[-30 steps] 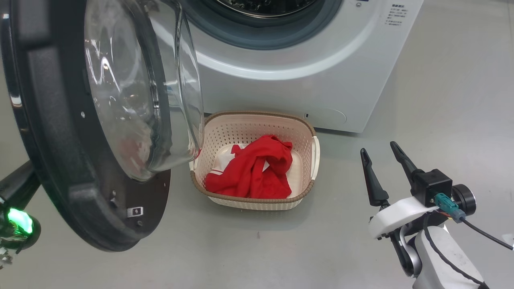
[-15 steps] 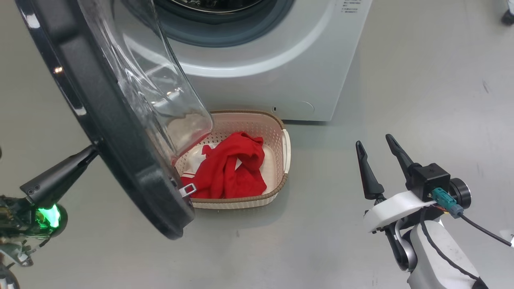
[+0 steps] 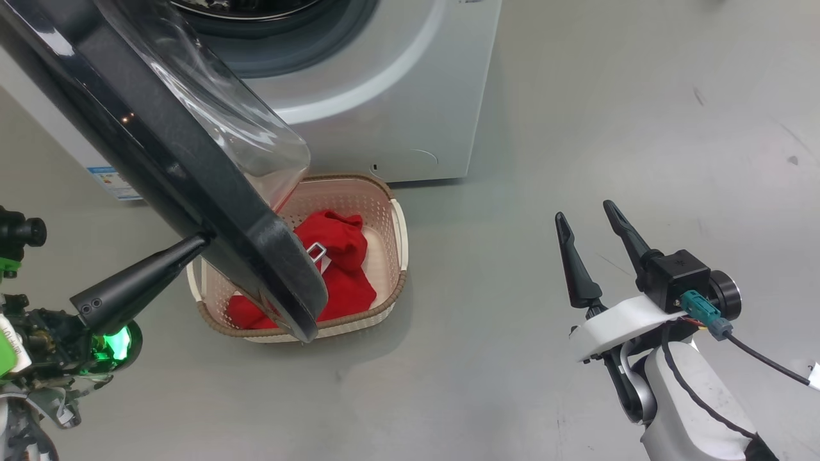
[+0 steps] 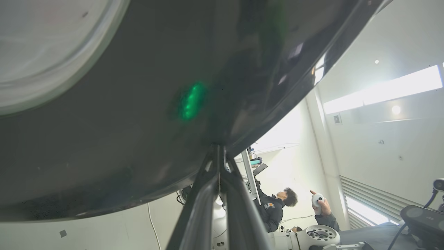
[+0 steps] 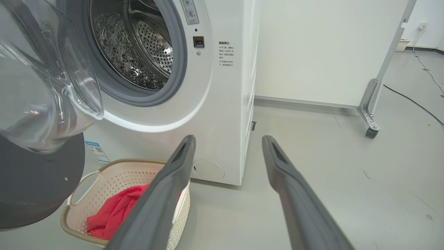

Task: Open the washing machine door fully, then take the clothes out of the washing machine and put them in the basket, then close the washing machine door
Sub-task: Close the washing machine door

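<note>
At 8 o'clock the left end effector (image 3: 195,243), fingers together, is set against the washing machine door (image 3: 179,160). At 4 o'clock the right end effector (image 3: 582,212) is held apart and empty. The door's long axis is laid from 10 to 6 o'clock, with its glass faced toward the washing machine (image 3: 397,83) at 12. A second earlier the door was beside the basket (image 3: 401,256); now it is swung across it, over the clothes (image 3: 343,246) inside.

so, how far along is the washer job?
Done: the red garment lies in the basket, and the drum looks empty. In hand: the left gripper, jaws shut, has its tips against the washing machine door on its black outer face; the door hangs partly open over the basket. Left: shut the door. The right gripper is open, idle, off to the side.
</note>
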Motion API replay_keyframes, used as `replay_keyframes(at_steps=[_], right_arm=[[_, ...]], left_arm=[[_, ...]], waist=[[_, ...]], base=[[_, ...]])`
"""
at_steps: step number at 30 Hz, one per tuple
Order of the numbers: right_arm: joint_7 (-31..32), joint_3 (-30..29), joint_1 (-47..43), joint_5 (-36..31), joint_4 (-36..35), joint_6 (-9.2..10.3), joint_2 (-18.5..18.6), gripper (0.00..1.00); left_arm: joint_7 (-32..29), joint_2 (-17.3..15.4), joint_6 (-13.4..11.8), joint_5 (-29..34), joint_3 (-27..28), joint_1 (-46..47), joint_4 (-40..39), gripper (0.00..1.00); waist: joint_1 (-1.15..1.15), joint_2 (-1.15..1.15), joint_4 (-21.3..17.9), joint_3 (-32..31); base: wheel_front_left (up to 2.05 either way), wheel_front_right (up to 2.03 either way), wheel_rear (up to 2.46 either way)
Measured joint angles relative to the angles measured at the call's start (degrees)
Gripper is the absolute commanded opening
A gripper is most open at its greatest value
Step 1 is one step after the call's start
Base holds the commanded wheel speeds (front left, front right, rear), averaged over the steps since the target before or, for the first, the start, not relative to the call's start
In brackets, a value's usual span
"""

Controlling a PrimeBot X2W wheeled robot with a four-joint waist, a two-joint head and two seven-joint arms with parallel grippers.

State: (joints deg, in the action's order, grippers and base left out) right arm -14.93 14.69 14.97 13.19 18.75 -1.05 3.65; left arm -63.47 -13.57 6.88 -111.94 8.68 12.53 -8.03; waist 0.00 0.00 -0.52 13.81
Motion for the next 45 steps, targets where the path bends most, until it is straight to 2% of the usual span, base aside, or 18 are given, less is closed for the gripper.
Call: replay_keyframes(at_steps=[8, 31, 45], right_arm=[[0.0, 0.5, 0.0, 0.5, -0.6, -0.07, -0.1, 1.0], [0.0, 2.6, 2.6, 2.4, -3.7, -0.07, -0.4, 1.0], [0.0, 5.9, 5.0, 6.1, -5.3, 0.19, -0.5, 1.0]], left_arm=[[0.0, 0.1, -0.6, 0.2, -1.5, 1.0, -0.6, 0.0], [4.8, -1.8, -7.0, 3.1, 0.5, 14.0, 0.9, 0.0], [9.7, -1.9, -10.9, 4.2, 0.8, 24.4, 8.0, 0.0]], waist=[[0.0, 0.0, -4.3, 0.5], [0.0, 0.0, -12.9, 6.7], [0.0, 0.0, -17.6, 10.4]], base=[[0.0, 0.0, 0.0], [0.0, 0.0, 0.0], [0.0, 0.0, 0.0]])
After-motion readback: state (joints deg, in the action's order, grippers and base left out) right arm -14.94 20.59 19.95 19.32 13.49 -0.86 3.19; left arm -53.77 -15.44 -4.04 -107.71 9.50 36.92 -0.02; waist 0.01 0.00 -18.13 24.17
